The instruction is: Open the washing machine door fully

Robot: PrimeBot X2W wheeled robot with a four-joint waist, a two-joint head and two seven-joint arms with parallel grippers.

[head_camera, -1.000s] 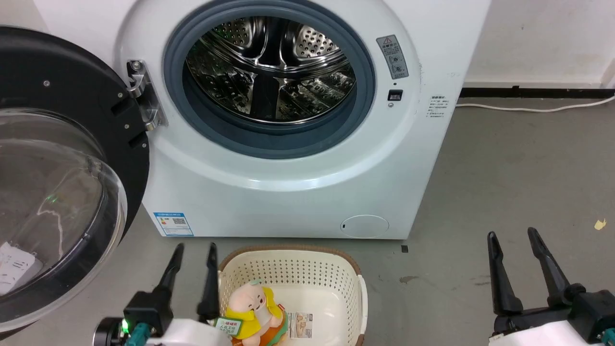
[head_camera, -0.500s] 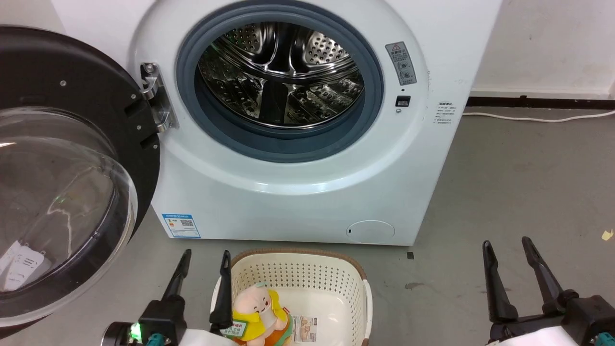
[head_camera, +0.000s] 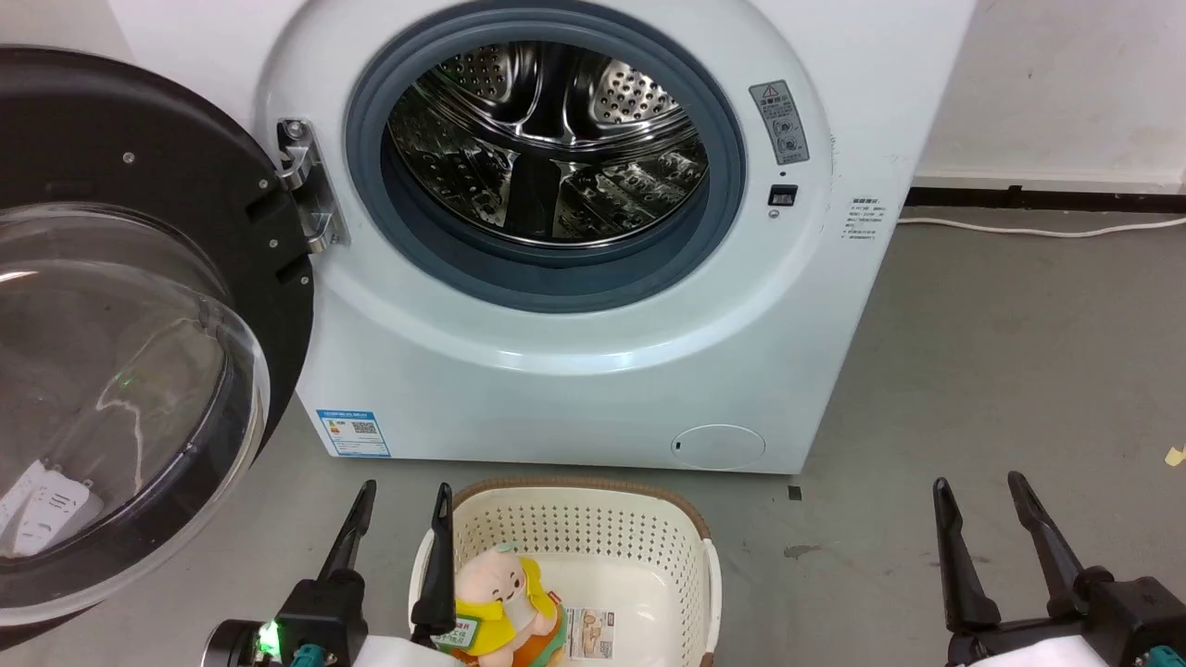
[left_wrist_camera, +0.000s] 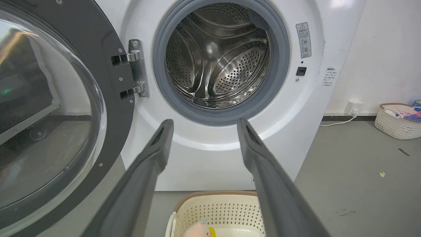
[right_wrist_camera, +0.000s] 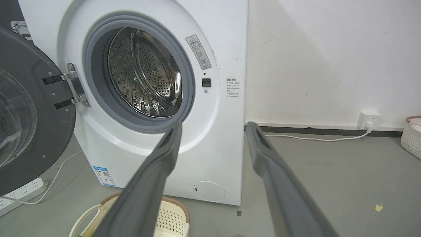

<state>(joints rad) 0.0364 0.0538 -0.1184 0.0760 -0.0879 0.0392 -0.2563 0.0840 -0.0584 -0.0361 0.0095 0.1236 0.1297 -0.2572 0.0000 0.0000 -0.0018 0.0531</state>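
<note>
One large round glossy black washing machine door [head_camera: 139, 139] with a bulging clear glass window stands swung wide on its metal hinge [head_camera: 310, 199], left of the steel drum opening [head_camera: 547, 148]. The left gripper [head_camera: 407, 488] and right gripper [head_camera: 979, 481] both have jaws spread, holding nothing

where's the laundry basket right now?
Head view, bottom centre: the basket sits on the floor in front of the washing machine, just right of the left gripper, a plush toy inside.
</note>
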